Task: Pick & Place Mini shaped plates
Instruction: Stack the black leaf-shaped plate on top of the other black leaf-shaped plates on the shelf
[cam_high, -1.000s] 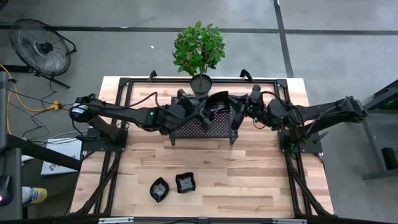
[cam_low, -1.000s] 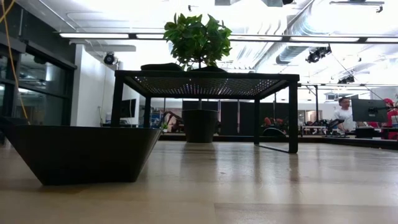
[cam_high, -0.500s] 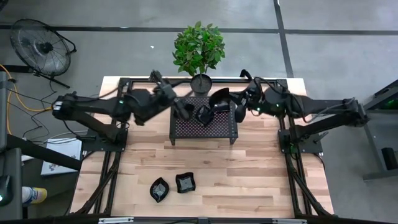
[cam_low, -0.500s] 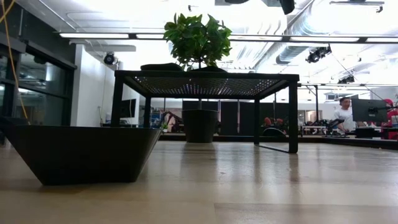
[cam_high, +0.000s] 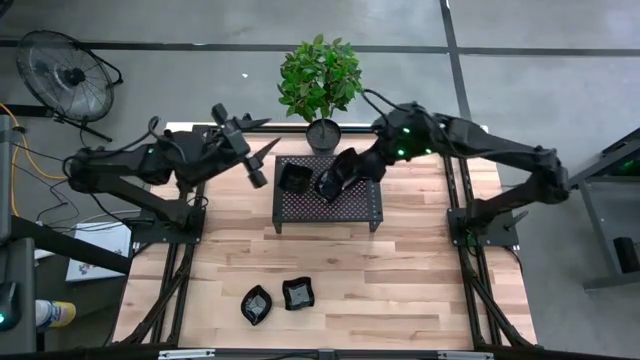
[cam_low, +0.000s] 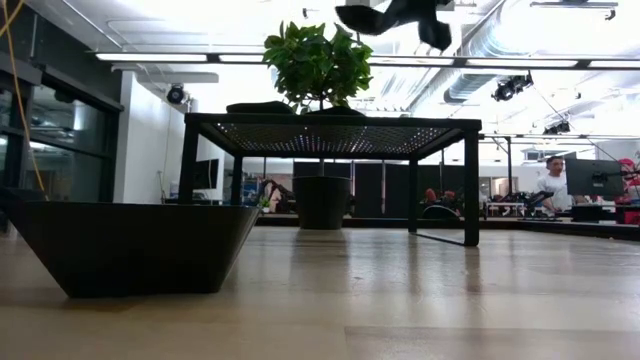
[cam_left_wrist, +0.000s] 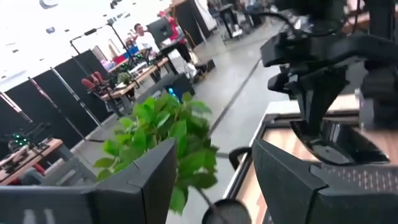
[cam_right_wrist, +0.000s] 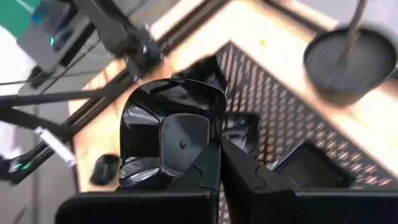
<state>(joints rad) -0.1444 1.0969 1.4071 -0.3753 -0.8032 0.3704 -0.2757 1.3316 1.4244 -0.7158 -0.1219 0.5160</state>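
My right gripper (cam_high: 362, 168) is shut on a glossy black mini shaped plate (cam_right_wrist: 171, 134) and holds it above the black perforated rack (cam_high: 345, 205). The low view shows this plate (cam_low: 385, 14) high over the rack. Two more plates (cam_high: 293, 177) (cam_high: 328, 186) lie on the rack's top. Another two (cam_high: 256, 304) (cam_high: 297, 293) lie on the table near its front edge. My left gripper (cam_high: 264, 164) is open and holds nothing. It hangs level, left of the rack and clear of it. My right gripper pinches the plate's rim (cam_right_wrist: 210, 144) between its two fingers. They slant down at it from the table's far right. The plate is lifted clear above the rack and tilted, with its hollow side turned toward the wrist camera.
A potted plant (cam_high: 320, 80) in a round black pot (cam_high: 323, 133) stands at the table's far edge, just behind the rack. One plate (cam_low: 130, 245) sits close in front of the low camera. Bare wood (cam_high: 420, 270) lies between the rack and the front plates.
My left gripper has drawn back from over the rack toward the table's left edge, rising and rolling, still open. My right arm has swung toward the far edge and its gripper has tipped downward. It keeps the plate over the rack.
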